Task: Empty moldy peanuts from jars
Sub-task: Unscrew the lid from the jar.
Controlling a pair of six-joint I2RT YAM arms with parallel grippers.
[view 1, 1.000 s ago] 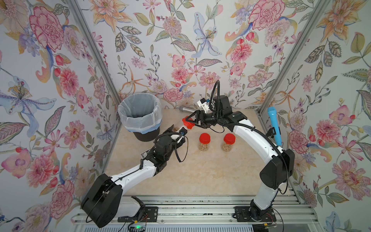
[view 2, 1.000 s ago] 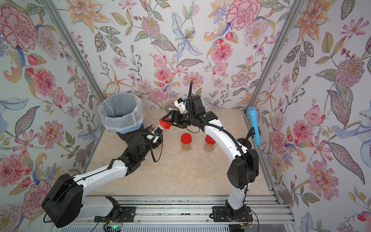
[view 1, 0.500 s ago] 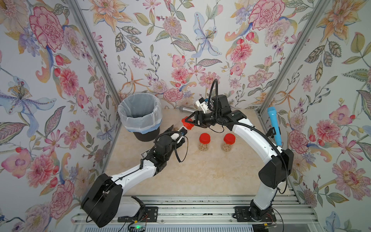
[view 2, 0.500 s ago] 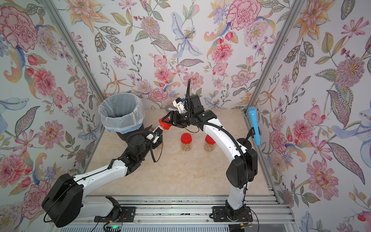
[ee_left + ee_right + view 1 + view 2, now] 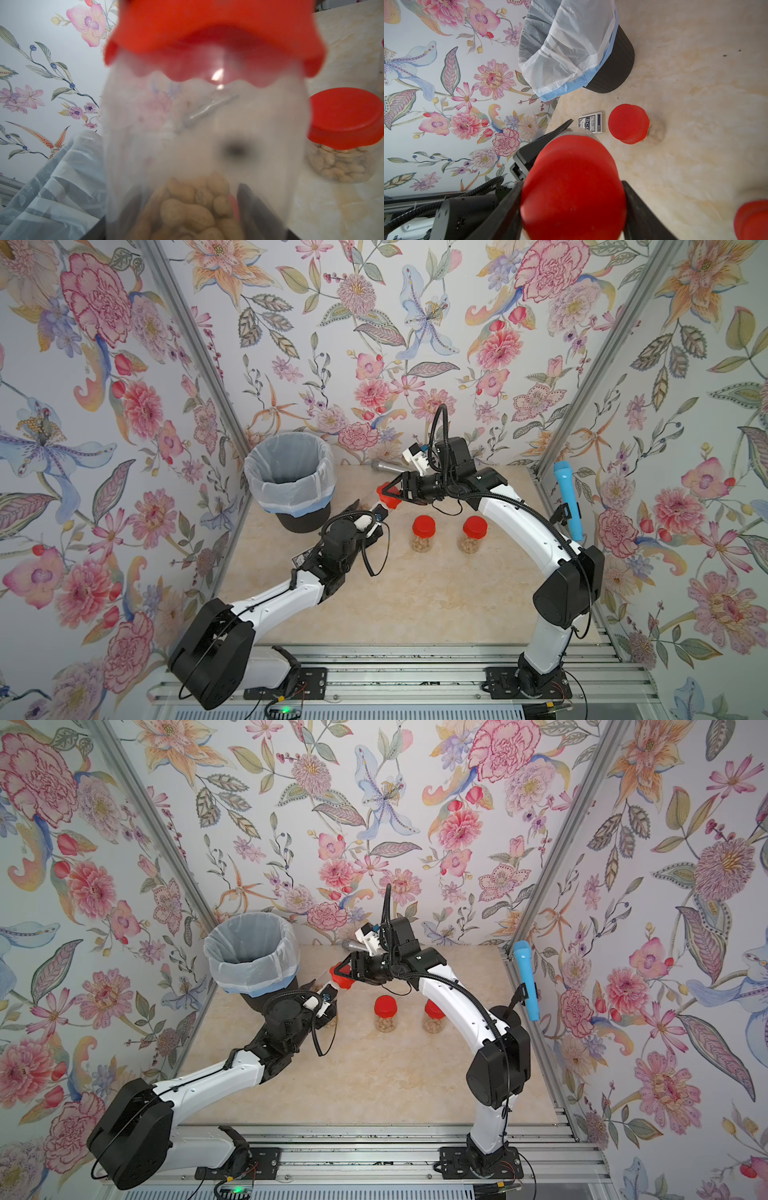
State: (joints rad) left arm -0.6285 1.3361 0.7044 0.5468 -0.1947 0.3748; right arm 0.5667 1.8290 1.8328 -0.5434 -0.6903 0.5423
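A clear jar (image 5: 207,128) with a red lid (image 5: 385,497) is held tilted above the table, right of the bin. Its moldy peanuts (image 5: 193,207) lie heaped at the low end. My left gripper (image 5: 368,512) is shut on the jar's body, its dark fingers (image 5: 253,207) showing through the plastic. My right gripper (image 5: 573,207) is shut on the lid (image 5: 573,176), one jaw against each side. Two more lidded jars (image 5: 423,533) (image 5: 473,533) with peanuts stand mid-table in both top views. In the right wrist view another jar (image 5: 628,123) stands beyond the held one.
A black bin (image 5: 289,485) lined with a white bag stands at the back left, close to the held jar. A playing-card box (image 5: 590,122) lies in front of the bin. A grey microphone (image 5: 388,467) lies at the back; a blue one (image 5: 566,497) hangs at the right frame.
The right gripper's jaws have narrowed onto the red lid. Both arms and the held jar have stayed almost in place.
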